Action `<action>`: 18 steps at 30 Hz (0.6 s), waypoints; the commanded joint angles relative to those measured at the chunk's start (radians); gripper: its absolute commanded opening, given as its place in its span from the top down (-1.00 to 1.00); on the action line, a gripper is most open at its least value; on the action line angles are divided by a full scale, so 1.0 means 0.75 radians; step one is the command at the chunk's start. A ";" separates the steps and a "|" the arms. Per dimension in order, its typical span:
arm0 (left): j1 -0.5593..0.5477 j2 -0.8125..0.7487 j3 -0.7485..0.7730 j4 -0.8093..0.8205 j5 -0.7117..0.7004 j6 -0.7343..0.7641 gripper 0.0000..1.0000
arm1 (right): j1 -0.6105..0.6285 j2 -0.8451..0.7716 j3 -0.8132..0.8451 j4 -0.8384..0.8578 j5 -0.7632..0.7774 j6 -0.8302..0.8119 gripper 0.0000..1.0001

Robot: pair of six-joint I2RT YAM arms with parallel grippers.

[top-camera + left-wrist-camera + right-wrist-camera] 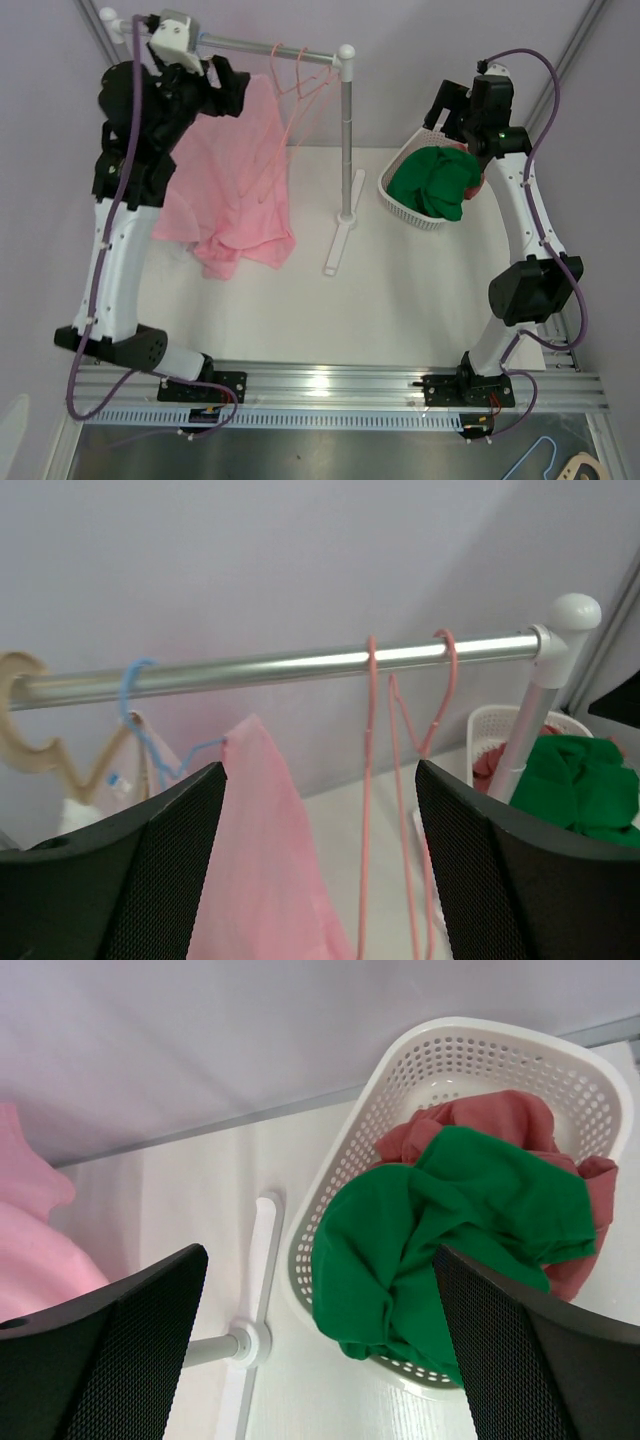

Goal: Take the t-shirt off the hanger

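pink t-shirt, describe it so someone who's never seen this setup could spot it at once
Find the metal rail at the back of the table. The pink t-shirt hangs loosely below its left half. It is the only pink garment on the rail: the pink hangers beside it are bare, and the green garment lies in the white basket.

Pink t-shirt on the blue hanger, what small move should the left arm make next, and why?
Probably ease the left gripper forward and slightly to its left, then close on the shoulder of the pink t-shirt. The shirt hangs from the blue hanger, which is hooked on the rail, and the gripper is open close by, holding nothing.
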 commanded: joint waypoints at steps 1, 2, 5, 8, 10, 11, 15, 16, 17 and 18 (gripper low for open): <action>0.097 -0.114 -0.195 0.075 0.088 -0.014 -0.64 | 0.009 -0.056 0.030 0.026 -0.044 0.005 -0.99; 0.166 -0.145 -0.218 0.092 0.120 -0.062 -0.66 | 0.011 -0.058 0.028 0.028 -0.052 0.008 -0.99; 0.275 -0.123 -0.237 0.096 0.178 -0.108 -0.67 | 0.015 -0.062 0.028 0.028 -0.062 0.008 -0.99; 0.355 -0.043 -0.198 0.104 0.241 -0.179 -0.64 | 0.019 -0.066 0.034 0.026 -0.076 0.008 -0.99; 0.367 0.051 -0.100 0.084 0.268 -0.192 -0.62 | 0.021 -0.056 0.050 0.022 -0.076 0.004 -0.99; 0.367 0.088 -0.067 0.045 0.278 -0.186 -0.61 | 0.021 -0.052 0.075 0.007 -0.074 0.001 -0.99; 0.367 0.261 0.125 -0.043 0.264 -0.192 -0.60 | 0.017 -0.038 0.114 -0.007 -0.062 -0.021 -0.99; 0.367 0.306 0.174 -0.041 0.258 -0.198 -0.58 | 0.015 -0.030 0.120 -0.007 -0.064 -0.023 -0.99; 0.367 0.319 0.176 -0.035 0.248 -0.212 -0.57 | 0.015 -0.026 0.132 -0.009 -0.062 -0.027 -0.99; 0.367 0.329 0.170 0.000 0.256 -0.218 -0.57 | 0.013 -0.017 0.163 -0.015 -0.062 -0.031 -0.99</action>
